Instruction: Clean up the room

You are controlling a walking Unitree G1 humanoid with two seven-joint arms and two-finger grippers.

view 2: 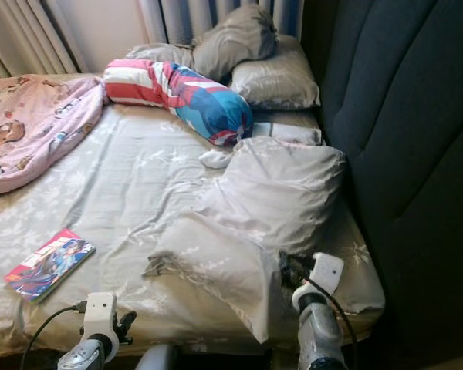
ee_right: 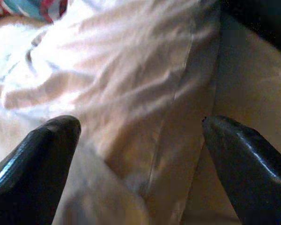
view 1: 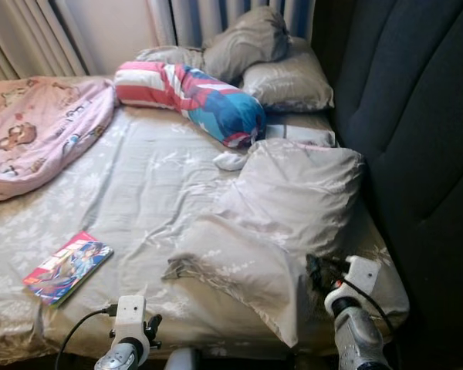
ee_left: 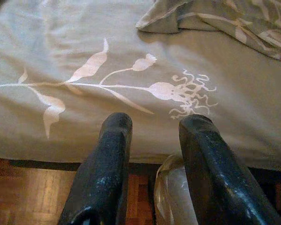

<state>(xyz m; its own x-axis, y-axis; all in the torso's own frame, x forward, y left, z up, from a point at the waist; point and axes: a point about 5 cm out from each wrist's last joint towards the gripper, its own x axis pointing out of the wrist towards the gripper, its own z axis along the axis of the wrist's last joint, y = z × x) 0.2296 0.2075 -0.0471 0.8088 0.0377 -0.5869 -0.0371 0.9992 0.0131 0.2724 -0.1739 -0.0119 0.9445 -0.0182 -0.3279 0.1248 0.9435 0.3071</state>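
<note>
The right gripper (ee_right: 140, 136) is hovering with its fingers spread wide over the near corner of the grey pillow (view 1: 293, 200), which is lying crumpled on the bed sheet (view 1: 139, 185) beside the dark headboard (view 1: 417, 131). The left gripper (ee_left: 154, 126) is hanging at the bed's near edge, fingers slightly parted and gripping nothing, while a comic book (view 1: 68, 267) is lying on the sheet near that edge

On the bed (view 1: 139, 177), a book (view 1: 68, 267) lay near the front left edge. A pillow (view 1: 285, 223) lay to its right, beside the headboard (view 1: 417, 139). Behind it lay a bolster (view 1: 193, 92) and more pillows (view 1: 278, 69); a blanket (view 1: 38, 127) lay far left.
</note>
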